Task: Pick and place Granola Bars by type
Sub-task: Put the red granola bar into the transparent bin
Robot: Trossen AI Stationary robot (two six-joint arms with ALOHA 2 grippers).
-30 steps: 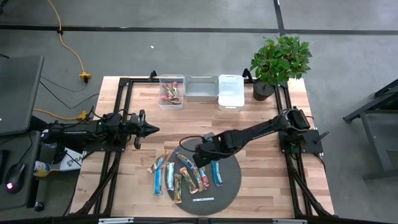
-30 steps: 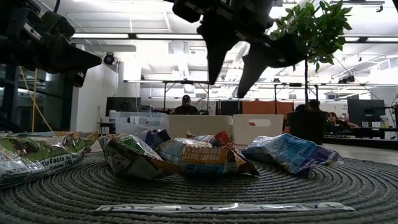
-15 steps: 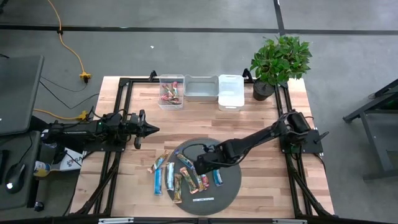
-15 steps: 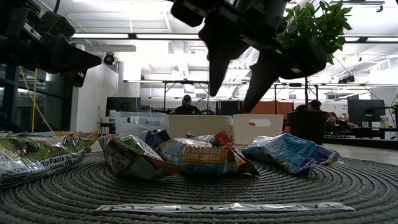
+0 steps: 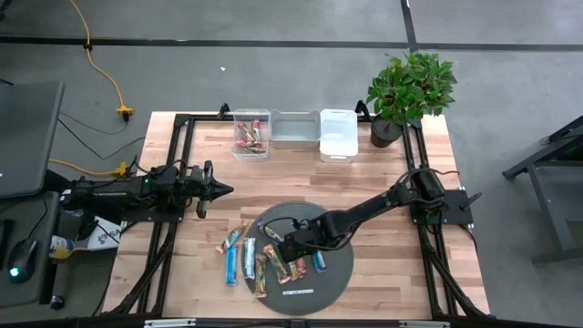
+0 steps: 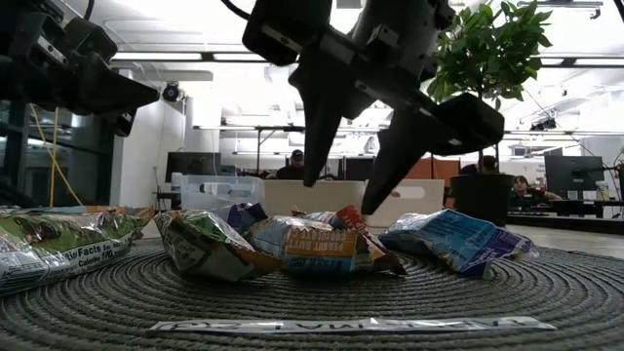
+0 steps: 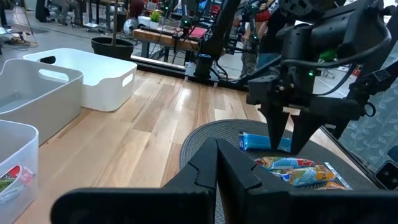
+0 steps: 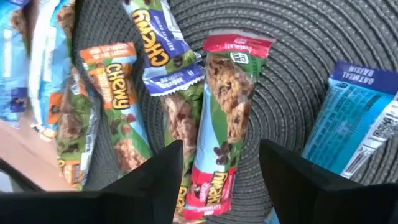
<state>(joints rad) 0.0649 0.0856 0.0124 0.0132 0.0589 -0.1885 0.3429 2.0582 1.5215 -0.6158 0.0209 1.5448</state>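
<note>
high view: most Granola Bars (image 5: 264, 258) are unsorted on my round mat (image 5: 339, 232); only one clear bin (image 5: 250, 135) has a few in it, the other two bins look empty.
low view: my right gripper (image 6: 341, 195) hangs spread just above the pile, gripping nothing.
left wrist: my left gripper (image 7: 214, 152) waits pinched together, well apart from the mat.
right wrist: fingers straddle a red-topped bar (image 8: 222, 118), so I'd guess that's next.

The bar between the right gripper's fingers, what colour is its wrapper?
Green with red ends, clearest in the right wrist view.
</note>
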